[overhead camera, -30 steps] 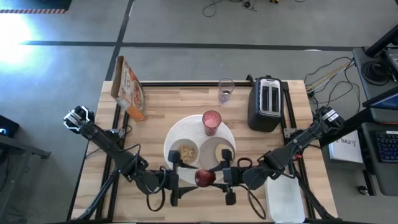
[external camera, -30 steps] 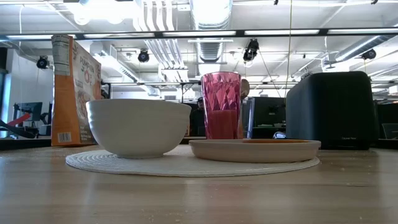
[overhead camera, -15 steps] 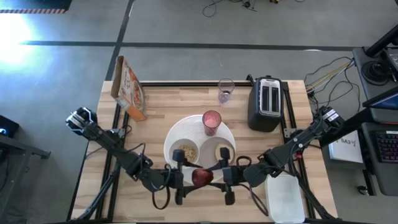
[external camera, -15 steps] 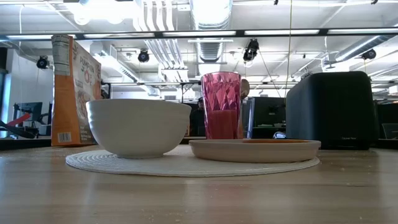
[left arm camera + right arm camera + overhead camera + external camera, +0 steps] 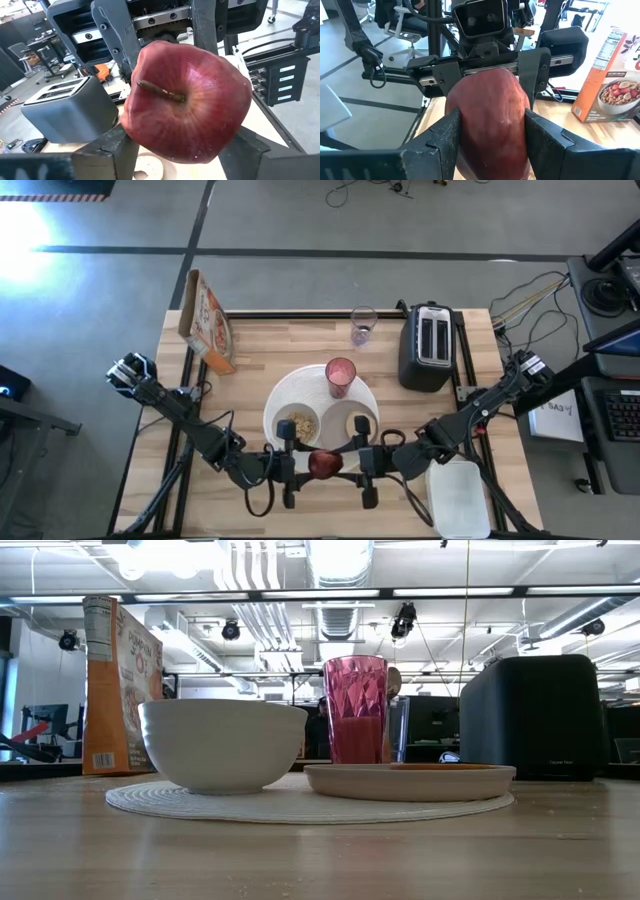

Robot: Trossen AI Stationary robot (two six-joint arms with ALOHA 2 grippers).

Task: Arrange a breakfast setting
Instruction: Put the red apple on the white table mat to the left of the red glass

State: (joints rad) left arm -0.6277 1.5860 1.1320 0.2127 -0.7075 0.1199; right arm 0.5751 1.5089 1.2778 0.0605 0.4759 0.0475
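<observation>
Wooden table (image 5: 250,360): red apple (image 5: 324,464) at 6 o'clock of the large round white placemat (image 5: 284,396), mid-handover. My right gripper (image 5: 362,465) clamps it while my left gripper (image 5: 286,466) closes around it, so it can't drop

Grey concrete floor (image 5: 300,240) is surrounding the wood-slat table (image 5: 260,345), cables trailing across it. Glare is pooling at one corner. Overhead, silver ducts (image 5: 270,590) and strip lights (image 5: 470,592) are running along the ceiling; office chairs (image 5: 405,22) are sitting behind.
</observation>
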